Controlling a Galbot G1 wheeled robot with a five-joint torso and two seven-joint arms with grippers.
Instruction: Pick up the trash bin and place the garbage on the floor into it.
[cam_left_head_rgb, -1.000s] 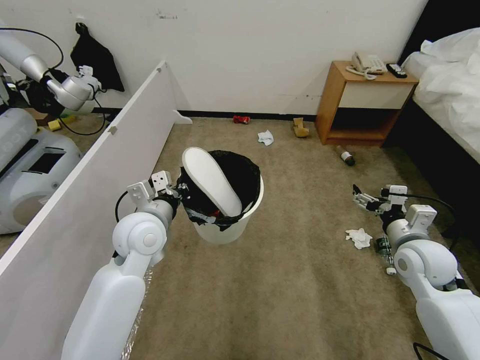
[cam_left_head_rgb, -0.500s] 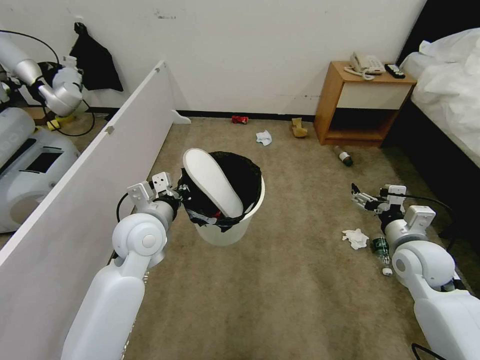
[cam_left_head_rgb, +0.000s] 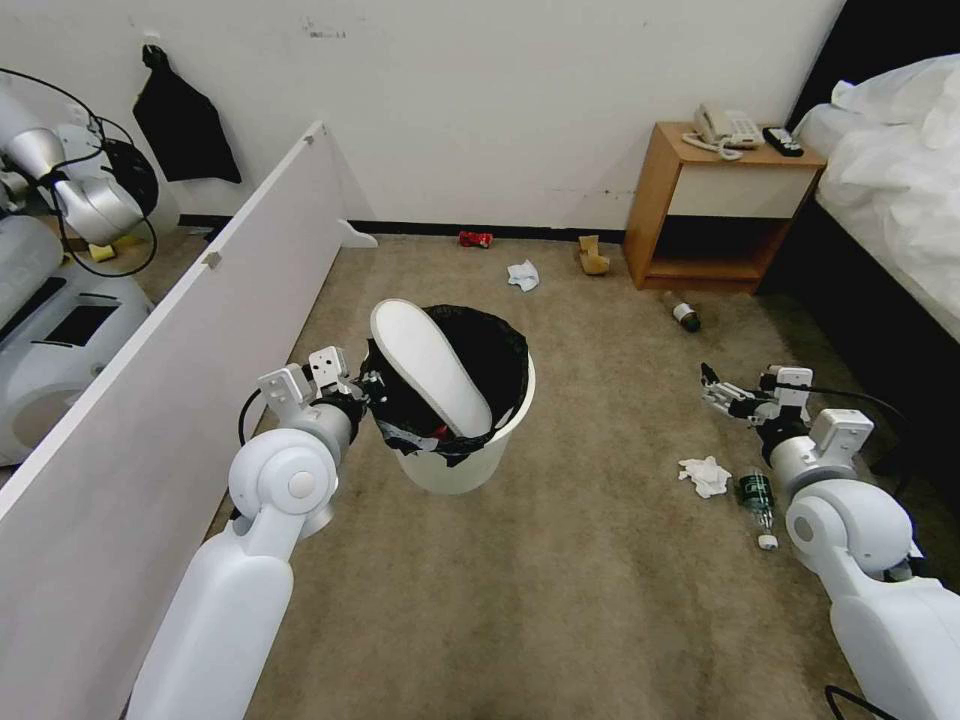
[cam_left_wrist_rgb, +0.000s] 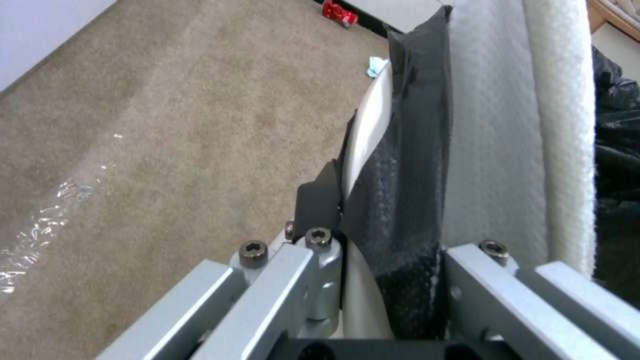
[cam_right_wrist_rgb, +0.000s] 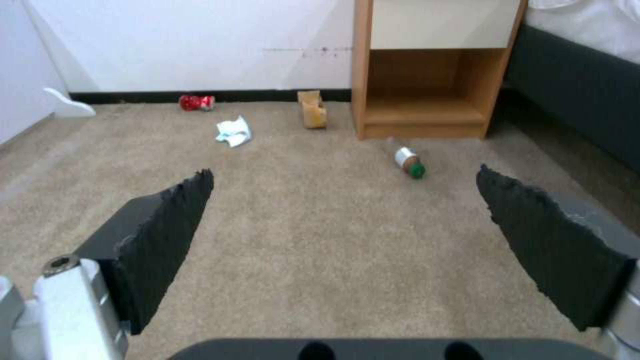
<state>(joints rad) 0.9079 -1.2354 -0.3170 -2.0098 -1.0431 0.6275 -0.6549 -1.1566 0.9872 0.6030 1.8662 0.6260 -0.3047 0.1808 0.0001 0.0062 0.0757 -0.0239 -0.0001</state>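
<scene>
The left gripper (cam_left_head_rgb: 368, 385) is clamped on the near rim of the trash bin (cam_left_head_rgb: 462, 462), with one of its fingers (cam_left_wrist_rgb: 319, 200) outside the wall and the other inside against the black bag (cam_left_wrist_rgb: 400, 200); the bin appears to hang just above the floor (cam_left_head_rgb: 560, 600), though contact with the carpet cannot be ruled out. Pick-up is therefore judged complete, and collection is partly done. Bin contents: one white slipper (cam_left_head_rgb: 430, 365) leaning across the opening, plus red and white scraps beneath it (not identifiable). The right gripper (cam_left_head_rgb: 722, 392) hangs with its fingers (cam_right_wrist_rgb: 167, 235) spread wide and nothing between them. Remaining garbage: a crumpled tissue (cam_left_head_rgb: 704, 475) and a plastic bottle (cam_left_head_rgb: 757, 495) just behind and below those fingers; ahead of them, a second bottle (cam_right_wrist_rgb: 408, 162), a tissue (cam_right_wrist_rgb: 233, 131), tan paper (cam_right_wrist_rgb: 312, 109) and a red can (cam_right_wrist_rgb: 197, 102) near the wall.
</scene>
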